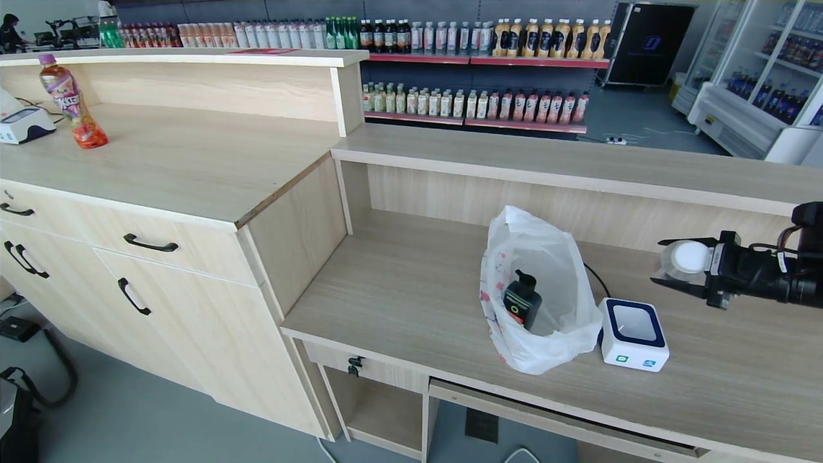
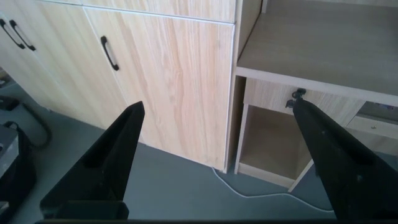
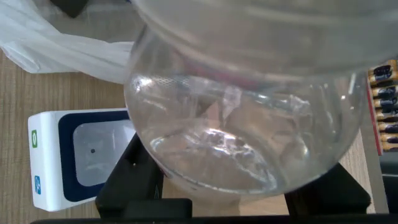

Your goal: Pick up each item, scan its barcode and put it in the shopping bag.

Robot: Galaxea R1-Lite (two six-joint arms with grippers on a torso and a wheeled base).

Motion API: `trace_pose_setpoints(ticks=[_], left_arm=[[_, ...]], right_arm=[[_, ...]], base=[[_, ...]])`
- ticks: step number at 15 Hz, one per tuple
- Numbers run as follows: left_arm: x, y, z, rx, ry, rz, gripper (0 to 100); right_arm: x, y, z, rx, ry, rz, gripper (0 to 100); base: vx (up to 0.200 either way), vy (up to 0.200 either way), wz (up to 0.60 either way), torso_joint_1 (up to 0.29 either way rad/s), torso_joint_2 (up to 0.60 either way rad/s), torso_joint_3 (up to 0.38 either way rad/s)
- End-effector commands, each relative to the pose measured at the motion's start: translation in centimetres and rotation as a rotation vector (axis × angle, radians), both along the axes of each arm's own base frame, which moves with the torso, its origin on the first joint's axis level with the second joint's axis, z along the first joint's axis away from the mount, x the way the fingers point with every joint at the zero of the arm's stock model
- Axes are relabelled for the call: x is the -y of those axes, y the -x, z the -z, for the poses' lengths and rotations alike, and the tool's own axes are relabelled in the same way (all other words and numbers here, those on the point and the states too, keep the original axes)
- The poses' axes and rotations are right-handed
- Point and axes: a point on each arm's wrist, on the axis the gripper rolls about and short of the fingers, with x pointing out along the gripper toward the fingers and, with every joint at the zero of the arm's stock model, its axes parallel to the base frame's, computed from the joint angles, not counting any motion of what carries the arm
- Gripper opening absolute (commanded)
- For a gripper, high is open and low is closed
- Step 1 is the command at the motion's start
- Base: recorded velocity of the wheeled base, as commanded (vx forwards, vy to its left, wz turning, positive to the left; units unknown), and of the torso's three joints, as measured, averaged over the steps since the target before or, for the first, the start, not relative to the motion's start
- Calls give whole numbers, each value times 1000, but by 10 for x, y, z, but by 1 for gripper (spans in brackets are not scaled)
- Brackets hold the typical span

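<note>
Pale wood-grain counter, lower section, listed from its front edge back.

1. Scanner: white box, dark-framed window facing up. It stands close to the front edge, right against the bag's side.
2. Shopping bag: white plastic, mouth slumped open upward, base also near the front edge. One black pump bottle is already inside. A cable runs off behind it.
3. Right gripper: in the air beyond the scanner's far right corner, jaws clamped on a clear bottle with a white cap. The bottle touches nothing else.
4. Left gripper: held above counter height, facing the cupboard doors, fingers spread wide with nothing between them.
5. Ledge: raised, along the counter's back.
6. Higher counter: to the left, carrying one drink bottle not yet collected.
7. Shelves: farthest back, stocked with drinks.

Step in hand, as I judge it: the scan. No barcode is visible on the bottle, so the label side likely needs turning down to the window and holding level and close.

Room: open counter lies right of the scanner. The ledge crowds the back. The bag's soft rim suggests entering from above, clear of the pump bottle.
</note>
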Motion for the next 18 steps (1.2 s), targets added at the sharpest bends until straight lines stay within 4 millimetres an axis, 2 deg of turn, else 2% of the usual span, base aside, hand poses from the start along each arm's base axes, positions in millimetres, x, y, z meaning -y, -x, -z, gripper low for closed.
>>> trace_pose_setpoints(ticks=[1,4,10,18], left_arm=[[0,0,0,0,-1,-1,100],[0,0,0,0,1,-1,100],[0,0,0,0,-1,-1,100],[0,0,0,0,-1,-1,100]], right_arm=[[1,-5,13,-26,-2,-8,0],[0,-10,25,-50,-4,-21,0],[-10,-16,34,-67,-7,-54,0],[-11,-26,38,-56,3,-67,0]], base=[[0,0,0,0,0,0],[0,0,0,0,0,0],[0,0,0,0,0,0],[0,0,0,0,0,0]])
